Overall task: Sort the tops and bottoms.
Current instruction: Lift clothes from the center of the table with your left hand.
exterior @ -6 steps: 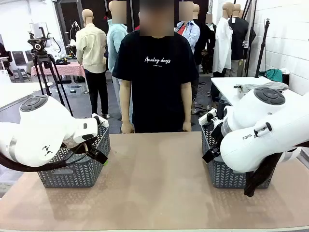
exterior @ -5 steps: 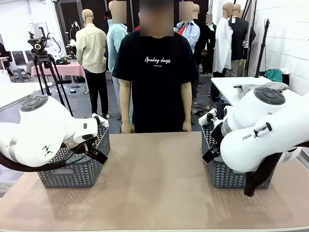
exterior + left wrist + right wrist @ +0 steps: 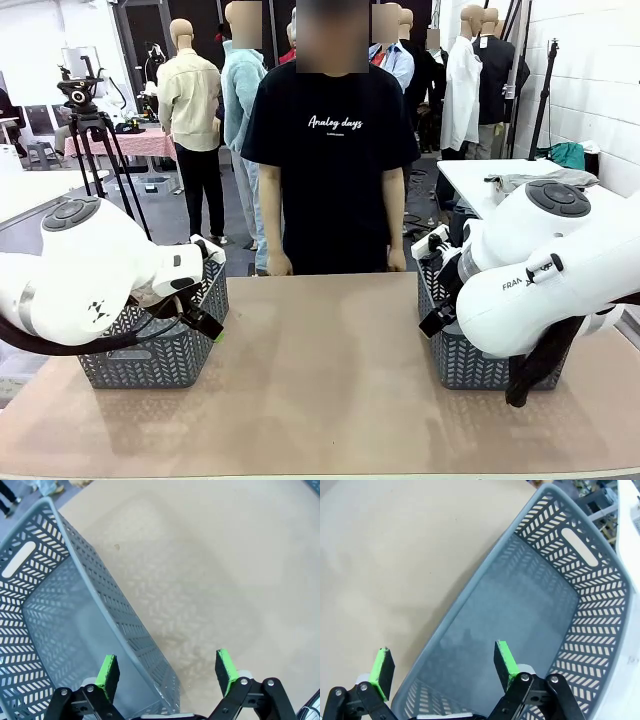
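We find the left claw (image 3: 166, 655) and the right claw (image 3: 441, 647) spread wide, holding nothing. We judge a straight descent risky: each hangs astride a rim, of the left basket (image 3: 107, 600) and the right basket (image 3: 600, 605), and would strike it. Both arms sit folded back, claws pointing down. Beyond the table (image 3: 320, 370) a person (image 3: 335, 150) stands; where the clothes are we cannot tell.

front camera faces the person (image 3: 330, 170) across the table (image 3: 320, 370); wrist cameras look down closely onto left basket (image 3: 115, 625), right basket (image 3: 600, 595)
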`<move>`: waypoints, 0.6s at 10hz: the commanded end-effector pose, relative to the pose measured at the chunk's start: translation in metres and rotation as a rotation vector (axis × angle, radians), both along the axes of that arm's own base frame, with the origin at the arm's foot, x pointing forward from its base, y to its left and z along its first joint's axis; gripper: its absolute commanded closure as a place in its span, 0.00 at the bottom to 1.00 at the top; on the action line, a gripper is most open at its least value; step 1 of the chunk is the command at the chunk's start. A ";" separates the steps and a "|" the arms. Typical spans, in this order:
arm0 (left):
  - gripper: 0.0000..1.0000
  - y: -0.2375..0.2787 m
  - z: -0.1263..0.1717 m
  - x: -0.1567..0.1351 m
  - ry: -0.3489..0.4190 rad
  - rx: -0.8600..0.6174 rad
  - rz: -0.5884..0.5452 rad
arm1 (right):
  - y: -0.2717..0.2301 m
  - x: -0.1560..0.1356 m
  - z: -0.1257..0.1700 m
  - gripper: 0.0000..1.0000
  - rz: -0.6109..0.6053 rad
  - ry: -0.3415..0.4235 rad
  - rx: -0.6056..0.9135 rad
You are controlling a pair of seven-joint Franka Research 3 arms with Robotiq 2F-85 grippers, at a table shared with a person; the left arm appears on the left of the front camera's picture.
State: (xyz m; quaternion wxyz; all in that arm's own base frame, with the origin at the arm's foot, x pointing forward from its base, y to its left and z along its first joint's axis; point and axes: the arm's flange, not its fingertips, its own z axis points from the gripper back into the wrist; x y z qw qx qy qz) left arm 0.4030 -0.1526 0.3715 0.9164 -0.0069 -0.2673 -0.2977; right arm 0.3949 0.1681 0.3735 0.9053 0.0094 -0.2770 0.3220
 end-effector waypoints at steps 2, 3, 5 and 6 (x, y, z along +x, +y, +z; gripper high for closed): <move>0.00 0.001 0.000 0.000 0.000 -0.002 0.003 | 0.000 0.000 0.000 0.00 -0.001 0.001 0.001; 0.00 0.001 0.000 0.000 0.000 -0.002 0.003 | 0.000 0.000 0.000 0.00 -0.001 0.001 0.001; 0.00 0.001 0.000 0.000 0.000 -0.002 0.003 | 0.000 0.000 0.000 0.00 -0.001 0.001 0.001; 0.00 0.001 0.000 0.000 0.000 -0.002 0.003 | 0.000 0.000 0.000 0.00 -0.001 0.001 0.001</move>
